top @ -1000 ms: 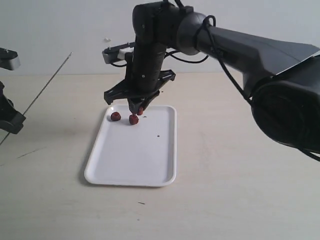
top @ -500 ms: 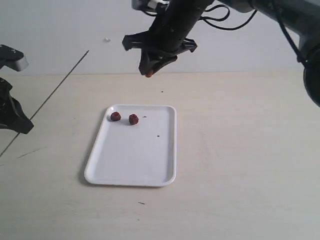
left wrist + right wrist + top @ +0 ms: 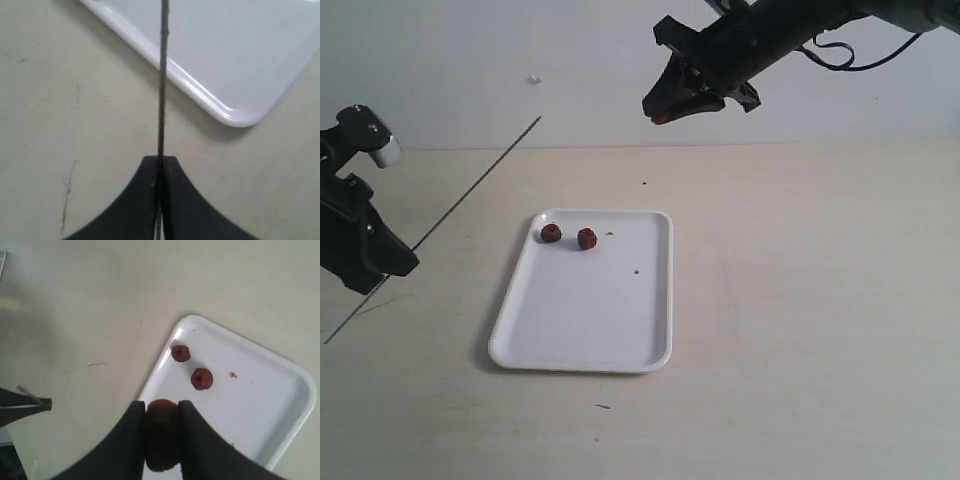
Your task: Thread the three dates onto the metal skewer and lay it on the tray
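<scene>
The white tray (image 3: 590, 320) lies on the table with two dates (image 3: 551, 233) (image 3: 587, 238) near its far left corner. High above and to the right of the tray, my right gripper (image 3: 660, 116) is shut on the third date (image 3: 161, 415). The right wrist view looks down on the two loose dates (image 3: 180, 353) (image 3: 202, 378) and the tray (image 3: 260, 405). At the left, my left gripper (image 3: 402, 262) is shut on the metal skewer (image 3: 480, 180), which slants up to the right. In the left wrist view the skewer (image 3: 162, 75) runs out from the gripper (image 3: 160, 162) across the tray's corner (image 3: 240, 115).
A dark speck (image 3: 637, 270) and a small reddish crumb (image 3: 233, 374) lie on the tray. Bare beige table surrounds the tray on all sides. A pale wall stands behind the table.
My right gripper has risen from the tray with a date and swung up and to the right. The left gripper has moved right, carrying the skewer with it.
</scene>
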